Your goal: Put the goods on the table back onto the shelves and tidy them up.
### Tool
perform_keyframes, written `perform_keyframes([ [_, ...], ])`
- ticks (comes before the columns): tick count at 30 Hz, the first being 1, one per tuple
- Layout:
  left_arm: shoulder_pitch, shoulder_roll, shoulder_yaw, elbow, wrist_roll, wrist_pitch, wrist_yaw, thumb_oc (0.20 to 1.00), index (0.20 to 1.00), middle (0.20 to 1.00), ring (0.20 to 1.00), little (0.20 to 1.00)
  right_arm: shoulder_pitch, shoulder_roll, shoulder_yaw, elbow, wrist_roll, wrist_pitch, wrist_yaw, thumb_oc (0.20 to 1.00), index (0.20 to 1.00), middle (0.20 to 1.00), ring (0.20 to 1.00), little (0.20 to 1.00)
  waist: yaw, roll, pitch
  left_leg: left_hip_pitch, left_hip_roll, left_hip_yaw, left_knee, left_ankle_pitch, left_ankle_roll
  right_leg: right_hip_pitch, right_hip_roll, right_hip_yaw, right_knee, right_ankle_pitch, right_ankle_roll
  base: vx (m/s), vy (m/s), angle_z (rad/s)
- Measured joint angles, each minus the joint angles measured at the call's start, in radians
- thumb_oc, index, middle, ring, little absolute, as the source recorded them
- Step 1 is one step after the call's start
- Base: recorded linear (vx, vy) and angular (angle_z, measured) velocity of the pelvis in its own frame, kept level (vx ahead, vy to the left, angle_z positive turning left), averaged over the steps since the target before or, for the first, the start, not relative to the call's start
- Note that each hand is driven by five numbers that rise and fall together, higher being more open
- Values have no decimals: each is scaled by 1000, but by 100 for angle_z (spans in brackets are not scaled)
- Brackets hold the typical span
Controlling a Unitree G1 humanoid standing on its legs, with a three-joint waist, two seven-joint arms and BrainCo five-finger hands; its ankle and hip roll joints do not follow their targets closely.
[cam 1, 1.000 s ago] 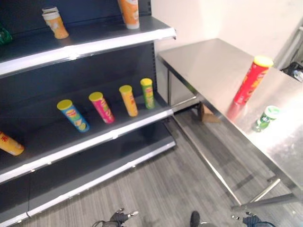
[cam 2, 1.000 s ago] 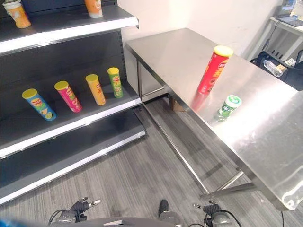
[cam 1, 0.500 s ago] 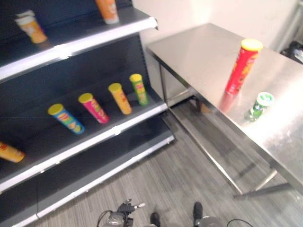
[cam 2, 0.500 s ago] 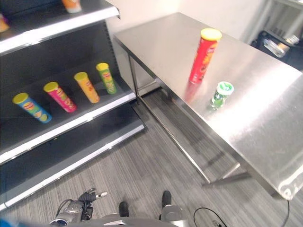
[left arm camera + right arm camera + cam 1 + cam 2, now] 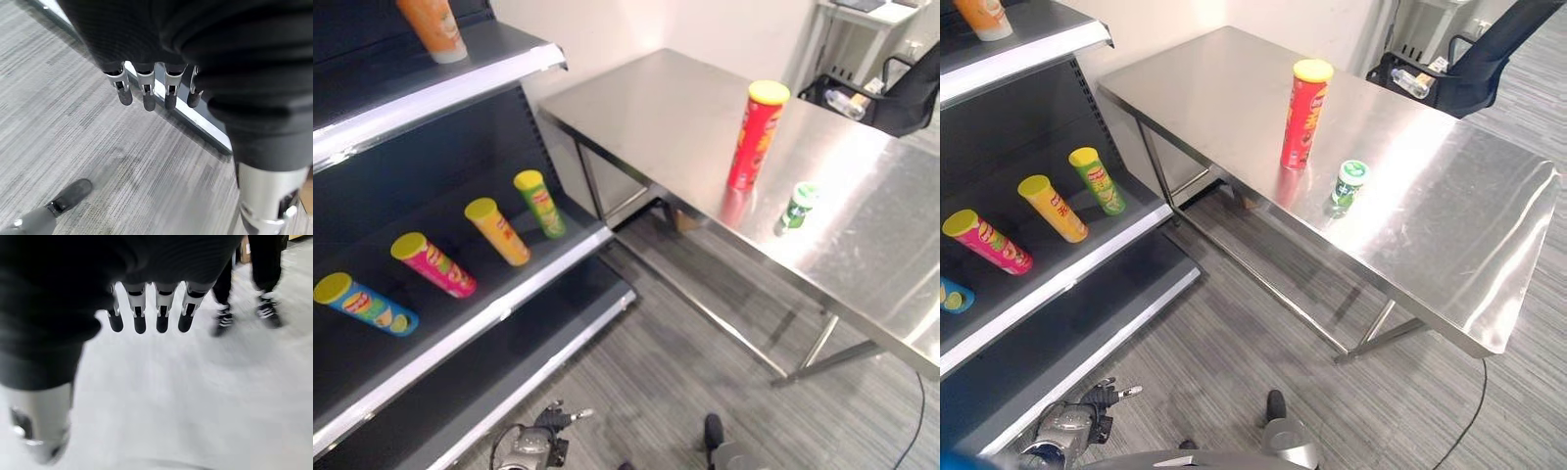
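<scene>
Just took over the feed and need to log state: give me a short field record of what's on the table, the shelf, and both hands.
table: red can upright; green can upright beside it, apart
middle shelf: four cans upright in a row: blue can, pink can, orange can, green-yellow can
left hand: open, holds nothing, above floor
right hand: open, holds nothing

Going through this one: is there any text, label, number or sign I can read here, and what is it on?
None can be read.
red can on the table: printed label, too small to read.
short green can beside it: print too small.
green can, orange can, pink can, blue can on the shelf: logos blurred.
</scene>
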Motion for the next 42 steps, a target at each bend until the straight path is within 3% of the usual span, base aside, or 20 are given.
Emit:
perform_keyframes([
  [2,18,-22,12,-7,0,0,6,1000,1000,1000,1000,1000,-8,-28,-11,-200,-8,-10,-41,1000,1000,1000,1000,1000,-10,-1,-3,3,-1,5,0,-3,-5,0,1,6,0,0,0,7,0,-9],
  [4,54,-55,13,-10,9,0,6,1000,1000,1000,1000,1000,-26,-132,7,-480,-84,-52,-75,1000,1000,1000,1000,1000,-21,22,-24,3,-1,6,0,-1,-2,-2,2,9,0,1,0,11,-36,2],
  [5,52,-60,13,-11,9,0,6,1000,1000,1000,1000,1000,-30,-162,12,-505,-111,-90,-83,1000,1000,1000,1000,1000,-6,20,-28,1,1,1,0,0,-3,-1,4,6,0,1,-1,22,-40,9],
  [8,87,-62,24,-35,10,1,4,1000,1000,1000,1000,1000,-71,-209,26,-646,-164,-96,-76,1000,1000,1000,1000,1000,32,17,-36,-3,9,-4,0,8,-3,0,10,0,0,1,-2,13,-39,4],
  [10,116,-59,29,-39,10,1,-2,1000,1000,1000,1000,1000,-125,-294,65,-664,-196,-107,-33,1000,1000,1000,1000,1000,60,12,-42,-6,11,-17,0,12,-5,7,9,-17,1,1,-2,16,-62,20],
  [12,141,-53,31,-41,10,3,-9,1000,1000,1000,1000,1000,-168,-319,115,-690,-197,-107,2,1000,1000,1000,1000,1000,67,1,-52,-10,13,-33,1,16,-7,11,9,-32,0,3,-6,0,-57,26],
  [14,149,-51,33,-41,10,3,-16,1000,1000,1000,1000,1000,-177,-333,160,-696,-200,-113,30,1000,1000,1000,1000,1000,66,-3,-57,-6,13,-38,1,17,-8,17,9,-40,0,4,-8,-31,-66,17],
  [15,165,-50,38,-43,9,3,-24,1000,1000,1000,1000,1000,-188,-347,248,-691,-241,-117,88,1000,1000,1000,1000,1000,101,-15,-58,-4,13,-47,2,21,-9,25,7,-49,0,3,-7,-38,-57,10],
  [17,172,-47,39,-48,8,4,-31,1000,1000,1000,1000,1000,-223,-360,339,-673,-280,-101,134,1000,1000,1000,1000,1000,112,-24,-60,-8,12,-56,4,23,-8,27,4,-59,0,2,-6,-31,-49,21],
  [18,168,-45,35,-47,7,4,-37,1000,1000,1000,1000,1000,-266,-366,439,-642,-290,-99,180,1000,1000,1000,1000,1000,111,-33,-60,-9,10,-70,6,27,-6,31,1,-75,0,1,-4,-12,-28,34],
  [21,172,-44,35,-50,3,3,-41,1000,1000,1000,1000,1000,-277,-364,513,-641,-306,-97,234,1000,1000,1000,1000,1000,147,-25,-55,-15,6,-91,6,32,-3,40,-5,-92,0,-1,-4,-16,-54,23],
  [25,187,-35,43,-50,-11,3,-44,1000,1000,1000,1000,1000,-396,-361,710,-535,-327,-82,299,1000,1000,1000,1000,1000,158,-21,-34,-13,4,-118,1,34,-4,59,-10,-120,-1,-6,2,-12,-52,19],
  [33,201,-35,53,-35,-11,3,-50,1000,1000,1000,1000,1000,-513,-344,780,-341,-396,-51,305,1000,1000,1000,1000,1000,199,-3,-12,-18,5,-152,1,40,-5,76,-12,-161,0,-15,-2,0,-41,15],
  [42,202,-35,56,-30,-11,3,-31,1000,1000,1000,1000,1000,-606,-336,801,-248,-502,-17,223,1000,1000,1000,1000,1000,202,6,22,-20,3,-189,6,43,-7,92,-15,-193,0,-26,-1,20,-37,11],
])
